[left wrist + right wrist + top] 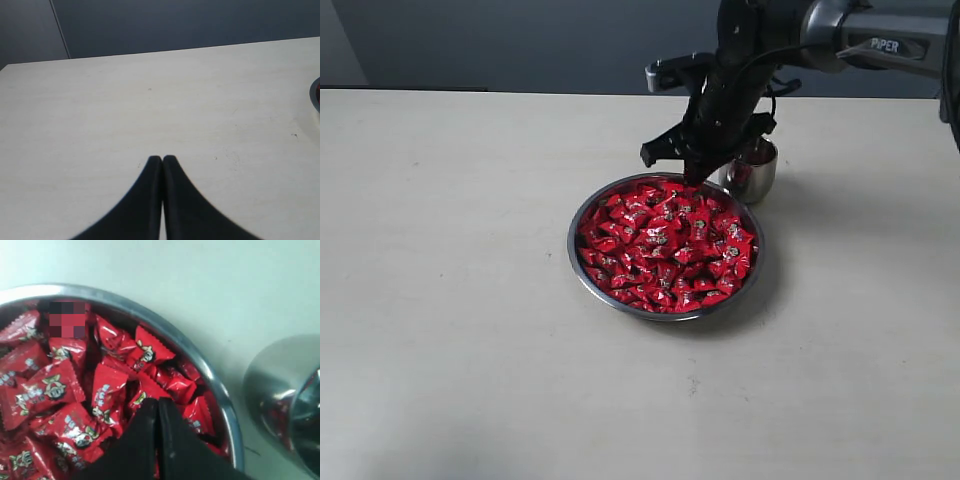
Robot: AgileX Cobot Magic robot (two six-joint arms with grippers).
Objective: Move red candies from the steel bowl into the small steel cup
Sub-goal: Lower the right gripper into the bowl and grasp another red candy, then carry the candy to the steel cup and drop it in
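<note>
- Pale bench (pixel 450 300) carries everything and lies bare along the left side.
- Black and pressed tip to tip, my left pincer (pixel 162 161) holds nothing and hangs over plain bench. A sliver of a dark rim just shows at the edge of its wrist view.
- Near the middle sits the steel bowl (pixel 571 240), wide and shallow, its thin rim catching the light.
- Heaped inside it are the red candies (pixel 660 245), crinkled shiny wrappers with small pale-and-dark marks, covering the bowl's floor from rim to rim.
- At the bowl's far right edge my right pincer (pixel 695 178) points down towards the heap. Its fingers are pressed together, tips raised above the wrappers close to the rim. I cannot tell whether a candy is caught between them.
- Furthest right stands the small steel cup (pixel 758 175), upright on the bench just beside the bowl's far right rim. A narrow strip of bench shows between the two. My arm partly hides its mouth, so I cannot see what lies inside.
</note>
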